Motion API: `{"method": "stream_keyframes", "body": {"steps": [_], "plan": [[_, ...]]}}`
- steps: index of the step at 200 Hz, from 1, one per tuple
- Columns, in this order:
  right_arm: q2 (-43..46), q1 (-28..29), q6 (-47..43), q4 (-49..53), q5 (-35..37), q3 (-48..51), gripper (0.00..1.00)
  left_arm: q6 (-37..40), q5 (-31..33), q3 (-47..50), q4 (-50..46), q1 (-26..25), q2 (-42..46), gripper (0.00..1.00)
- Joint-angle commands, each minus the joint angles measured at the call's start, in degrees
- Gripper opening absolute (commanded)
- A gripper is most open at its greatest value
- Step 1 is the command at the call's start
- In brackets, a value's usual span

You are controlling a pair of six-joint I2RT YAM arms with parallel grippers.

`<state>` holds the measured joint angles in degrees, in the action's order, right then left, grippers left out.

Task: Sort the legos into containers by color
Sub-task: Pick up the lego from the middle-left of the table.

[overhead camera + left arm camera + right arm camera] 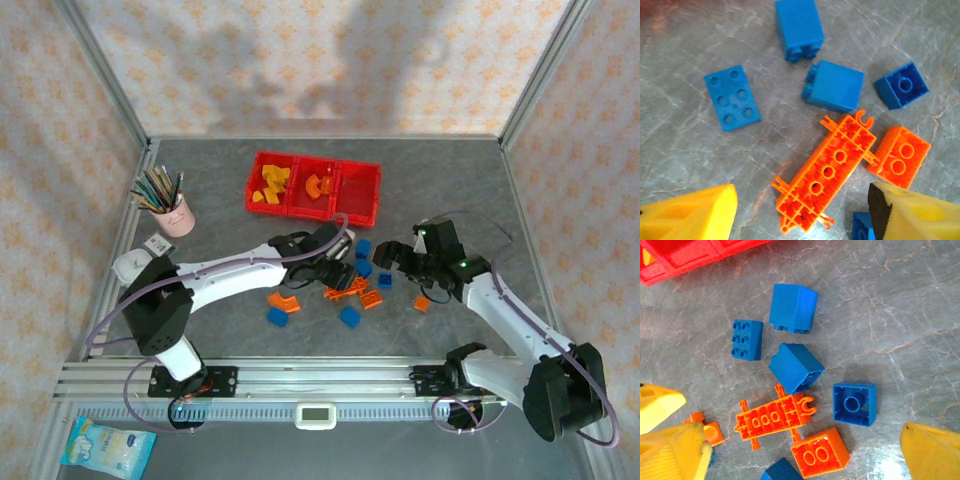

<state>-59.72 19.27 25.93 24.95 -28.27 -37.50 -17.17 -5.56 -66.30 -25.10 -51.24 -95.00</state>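
Left gripper (pixel 802 202) released, fingers (pixel 695 215) straddling the orange ladder brick (pixel 827 172) (not touching). Right gripper (pixel 790 440) wide open above blue bricks (pixel 796 367). Red bins (pixel 360 195) hold yellow pieces (pixel 272 180), probably orange too.

Left claw (pixel 336 270) and right claw (pixel 393 260) hang above loose legos (pixel 350 316); red containers (pixel 352 213) (yellow, orange pieces inside) sit beyond.

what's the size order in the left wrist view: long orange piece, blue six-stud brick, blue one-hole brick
1. long orange piece
2. blue six-stud brick
3. blue one-hole brick
All lie flat on the table, so nearness hardly skews this.
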Motion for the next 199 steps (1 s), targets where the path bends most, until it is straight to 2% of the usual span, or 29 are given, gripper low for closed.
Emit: {"method": "stream_keyframes", "body": {"steps": [1,125,199], "plan": [[2.5,-0.5,1.0,1.2,2.4,0.8,1.0,3.3,1.8,0.6,2.1,-2.3,-2.4,0.75],[3.0,-0.7,1.5,0.4,1.8,1.6,1.0,11.3,5.5,-2.5,2.6,-3.1,-10.9,0.75],[3.6,-0.7,1.5,0.3,2.2,1.8,1.0,16.0,5.4,-5.4,1.4,-3.5,-14.0,0.66]]}}
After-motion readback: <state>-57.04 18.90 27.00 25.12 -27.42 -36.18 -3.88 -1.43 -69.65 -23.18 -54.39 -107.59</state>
